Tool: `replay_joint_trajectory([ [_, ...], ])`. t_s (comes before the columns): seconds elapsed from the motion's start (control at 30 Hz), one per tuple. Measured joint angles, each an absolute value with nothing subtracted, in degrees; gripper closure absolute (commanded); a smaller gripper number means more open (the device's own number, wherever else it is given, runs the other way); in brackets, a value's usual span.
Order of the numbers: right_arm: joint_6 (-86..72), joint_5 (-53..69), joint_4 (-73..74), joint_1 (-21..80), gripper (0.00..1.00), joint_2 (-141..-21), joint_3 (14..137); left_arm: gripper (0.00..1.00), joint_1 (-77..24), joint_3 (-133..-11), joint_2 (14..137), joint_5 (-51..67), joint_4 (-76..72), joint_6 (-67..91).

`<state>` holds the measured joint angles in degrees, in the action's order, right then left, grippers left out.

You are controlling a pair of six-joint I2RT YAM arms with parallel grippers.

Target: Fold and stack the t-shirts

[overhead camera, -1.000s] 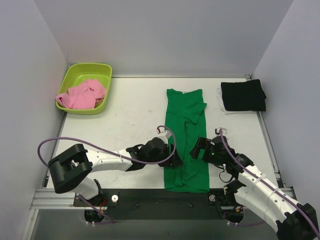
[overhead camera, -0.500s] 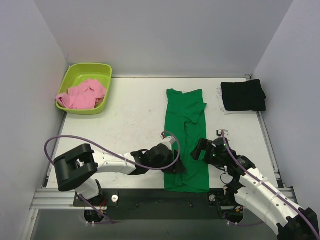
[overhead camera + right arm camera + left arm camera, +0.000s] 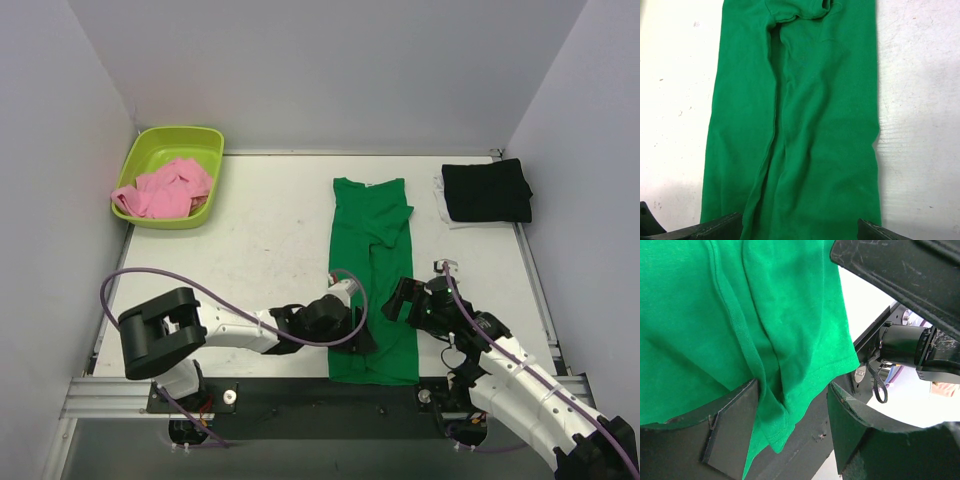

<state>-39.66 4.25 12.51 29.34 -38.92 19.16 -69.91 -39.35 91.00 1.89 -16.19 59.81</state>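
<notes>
The bright green t-shirt [image 3: 372, 275] lies in a long lengthwise fold down the middle of the table. My left gripper [image 3: 357, 338] is at its near left edge, open. In the left wrist view the shirt's hemmed corner [image 3: 780, 425] hangs between the fingers [image 3: 735, 432] without being pinched. My right gripper [image 3: 398, 299] is open wide over the shirt's right side, and the green cloth [image 3: 805, 125] fills the middle of the right wrist view. The black t-shirt [image 3: 486, 190] lies folded at the back right. The pink t-shirt [image 3: 165, 188] is bunched in the tub.
A lime-green plastic tub [image 3: 205, 140] stands at the back left corner. A bit of white cloth [image 3: 440, 205] shows under the black shirt. A black rail [image 3: 300, 400] runs along the table's near edge. Grey walls close in three sides.
My left gripper moved right, in over the green shirt, and a little toward the near end of the table. The right gripper has hardly moved.
</notes>
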Motion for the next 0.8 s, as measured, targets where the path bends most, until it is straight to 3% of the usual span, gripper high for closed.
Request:
replay_joint_trajectory([
  [0.8,-39.6,3.2,13.6,29.4,0.02,-41.1,18.7,0.34,-77.5,-54.6,103.8,4.0,-19.2,60.8],
])
